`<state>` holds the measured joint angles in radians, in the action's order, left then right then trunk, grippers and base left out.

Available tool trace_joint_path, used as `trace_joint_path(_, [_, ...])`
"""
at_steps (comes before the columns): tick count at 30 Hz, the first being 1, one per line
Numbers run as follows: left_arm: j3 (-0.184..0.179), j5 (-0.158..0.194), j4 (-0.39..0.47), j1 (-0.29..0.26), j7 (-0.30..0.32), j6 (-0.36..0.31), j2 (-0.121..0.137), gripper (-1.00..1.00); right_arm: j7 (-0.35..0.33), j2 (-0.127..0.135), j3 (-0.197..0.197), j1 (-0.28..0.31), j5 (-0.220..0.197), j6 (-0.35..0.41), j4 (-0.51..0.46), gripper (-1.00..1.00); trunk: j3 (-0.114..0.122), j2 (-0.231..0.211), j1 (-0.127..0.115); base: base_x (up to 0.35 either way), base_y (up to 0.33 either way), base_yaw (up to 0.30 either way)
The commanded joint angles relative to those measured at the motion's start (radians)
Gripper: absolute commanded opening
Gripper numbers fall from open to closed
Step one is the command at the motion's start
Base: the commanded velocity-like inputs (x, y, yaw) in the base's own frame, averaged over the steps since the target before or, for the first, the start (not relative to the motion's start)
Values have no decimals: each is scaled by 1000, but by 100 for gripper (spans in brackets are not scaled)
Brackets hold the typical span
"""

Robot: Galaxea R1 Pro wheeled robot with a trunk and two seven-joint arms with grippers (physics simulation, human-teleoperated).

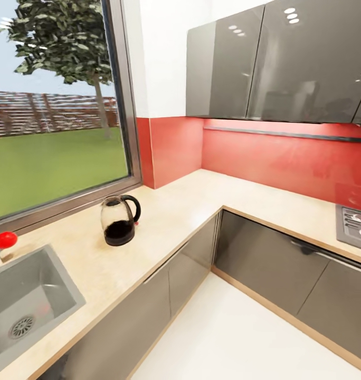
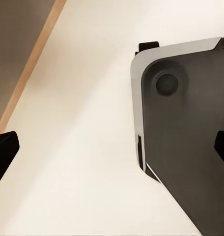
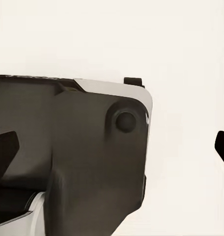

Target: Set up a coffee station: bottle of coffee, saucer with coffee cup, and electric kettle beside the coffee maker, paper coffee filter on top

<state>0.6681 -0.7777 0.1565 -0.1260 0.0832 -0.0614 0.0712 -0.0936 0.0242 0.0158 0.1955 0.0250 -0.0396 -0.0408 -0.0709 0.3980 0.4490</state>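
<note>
The electric kettle (image 1: pixel 120 220), a clear glass jug with a black base and loop handle, stands upright on the kitchen countertop (image 1: pixel 196 198) below the window, right of the sink. The coffee maker, bottle of coffee, paper coffee filter, saucer and coffee cup are out of view. My left gripper (image 2: pixel 112 152) is open, its dark fingertips (image 2: pixel 1 152) wide apart over pale floor and my own dark base (image 2: pixel 190 137). My right gripper (image 3: pixel 114 150) is open too, above the same base (image 3: pixel 82 147), with nothing between its fingers.
The countertop turns a corner along the red wall. A steel sink (image 1: pixel 22 301) with a red tap knob (image 1: pixel 5 240) lies at the left, a cooktop (image 1: pixel 354 227) at the right. Grey wall cabinets (image 1: pixel 286 58) hang above a thin dark board (image 1: pixel 286 134). White floor (image 1: pixel 228 338) fronts the base cabinets.
</note>
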Motion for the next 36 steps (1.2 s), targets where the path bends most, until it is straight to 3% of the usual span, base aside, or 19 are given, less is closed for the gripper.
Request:
trace_joint_path(1, [8, -6, 3, -1, 7, -5, -1, 100, -3, 0, 1, 1, 3, -3, 1, 100, -2, 2, 1, 234, -245, 0])
trace_joint_path(16, [8, -9, 3, 0, 7, -5, -7, 100, -2, -1, 1, 1, 3, -4, 1, 100, -2, 2, 1, 182, -275, 8])
trace_joint_path(36, [10, -2, 5, 0, 7, -3, -7, 100, -1, -1, 1, 1, 3, -5, 1, 100, -2, 2, 1, 50, -306, 263])
